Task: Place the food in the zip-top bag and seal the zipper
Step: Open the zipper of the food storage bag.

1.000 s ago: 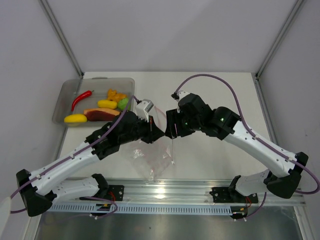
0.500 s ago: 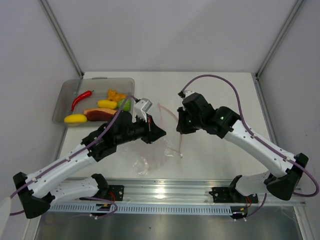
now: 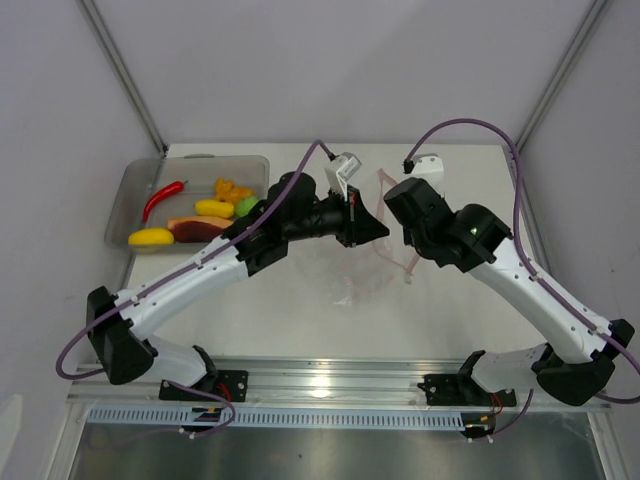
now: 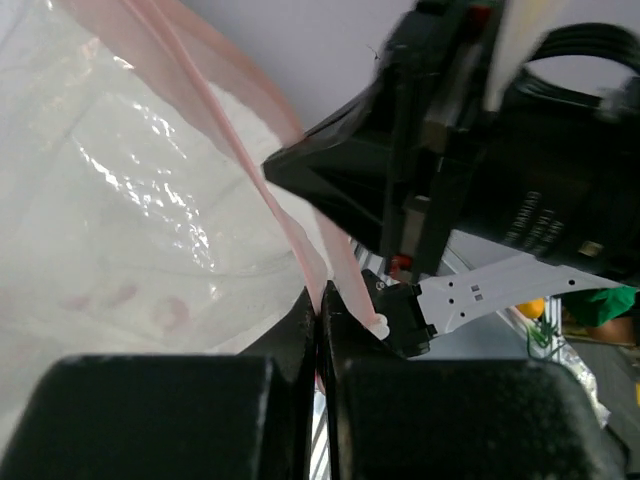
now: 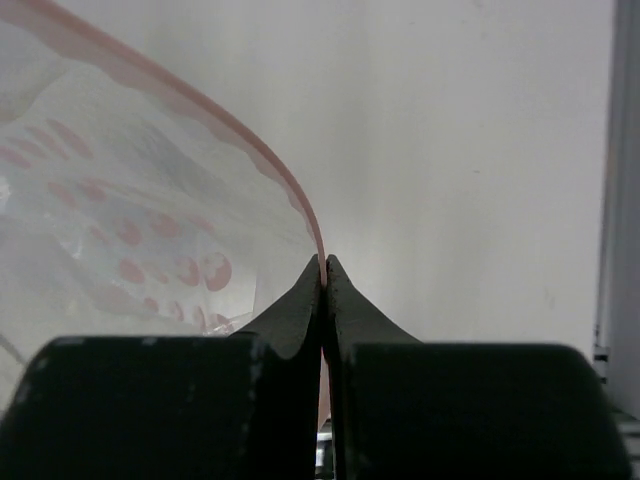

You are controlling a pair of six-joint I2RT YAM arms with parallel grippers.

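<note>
Both my jaws are clenched on the zipper point(image 5: 270, 160) – the left pair nips the pink strip from one side, the right pair pinches it from the other, and the two sets sit just beside each other over the middle of the worktop point(image 3: 270, 320). In each wrist view the black tips meet flat, with only the thin strip between them.

The bag point(image 3: 345, 270) hangs from that grip, clear and crinkled. Its body trails from my jaws toward 7 o'clock and its lower part hangs in the air above the worktop. I can make out nothing inside it.

The food lies in the tray point(image 3: 195, 168), well apart from the bag, at about 10 o'clock from the worktop's middle. There the chili point(image 3: 163, 198) lies toward 11 o'clock, with the orange bits point(image 3: 233, 189) at 1 o'clock. The green fruit point(image 3: 246, 207) touches a yellow piece point(image 3: 213, 208) at 3 o'clock. The slice point(image 3: 200, 226) lies along the near edge at 5 o'clock – a second yellow lump point(image 3: 150, 238) sits at 7 o'clock.
</note>
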